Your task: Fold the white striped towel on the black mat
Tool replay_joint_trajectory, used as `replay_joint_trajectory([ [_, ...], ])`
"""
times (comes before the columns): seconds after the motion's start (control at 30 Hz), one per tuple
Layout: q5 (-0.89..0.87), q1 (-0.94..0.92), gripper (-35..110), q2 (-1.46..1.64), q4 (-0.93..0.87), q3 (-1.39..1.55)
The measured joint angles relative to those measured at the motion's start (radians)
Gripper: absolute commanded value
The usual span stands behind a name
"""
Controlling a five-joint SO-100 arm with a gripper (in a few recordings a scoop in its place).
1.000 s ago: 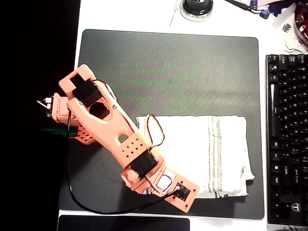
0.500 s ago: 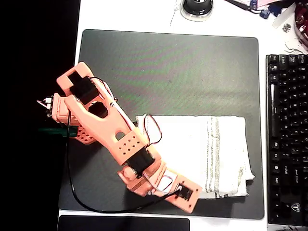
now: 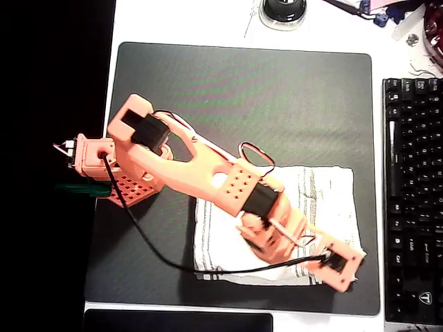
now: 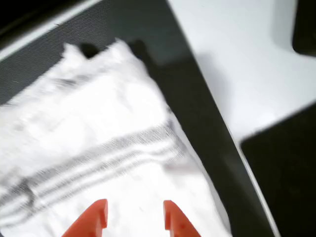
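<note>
The white striped towel lies folded on the lower right part of the black mat. My orange arm reaches across it from the left. My gripper hangs over the towel's lower right part. In the wrist view the two orange fingertips stand apart just above the towel, below its grey stripe band, with nothing between them. The towel's corner and the mat's edge lie ahead of the fingers.
A black keyboard runs along the mat's right side. A round black object sits at the top on the white table. Another dark pad lies at the bottom edge. Small clutter fills the top right corner.
The arm has swung to the right, from the towel's lower left corner across to its lower right part. The towel has stayed about where it was.
</note>
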State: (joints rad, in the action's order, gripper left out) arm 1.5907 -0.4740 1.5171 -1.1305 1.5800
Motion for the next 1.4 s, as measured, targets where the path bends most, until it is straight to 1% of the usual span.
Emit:
replay_joint_trajectory([
  [0.13,0.035,0.08,12,0.112,0.075,0.155],
  [0.33,0.023,0.215,8,0.495,0.083,0.482],
  [0.43,0.02,0.275,5,0.719,0.04,0.64],
  [0.57,0.018,0.302,3,1.006,-0.034,0.847],
  [0.63,0.02,0.334,2,1.129,-0.123,0.888],
  [0.73,-0.005,0.341,4,1.259,-0.198,0.899],
  [0.8,-0.029,0.351,5,1.273,-0.23,0.887],
  [0.9,-0.118,0.275,7,1.223,-0.264,0.805],
  [0.93,-0.152,0.259,9,1.186,-0.279,0.775],
  [1.03,-0.256,0.138,14,1.077,-0.33,0.73],
  [1.1,-0.291,0.051,16,1.025,-0.35,0.726],
  [1.27,-0.313,-0.183,18,0.804,-0.291,0.744],
  [1.4,-0.305,-0.296,21,0.71,-0.215,0.77],
])
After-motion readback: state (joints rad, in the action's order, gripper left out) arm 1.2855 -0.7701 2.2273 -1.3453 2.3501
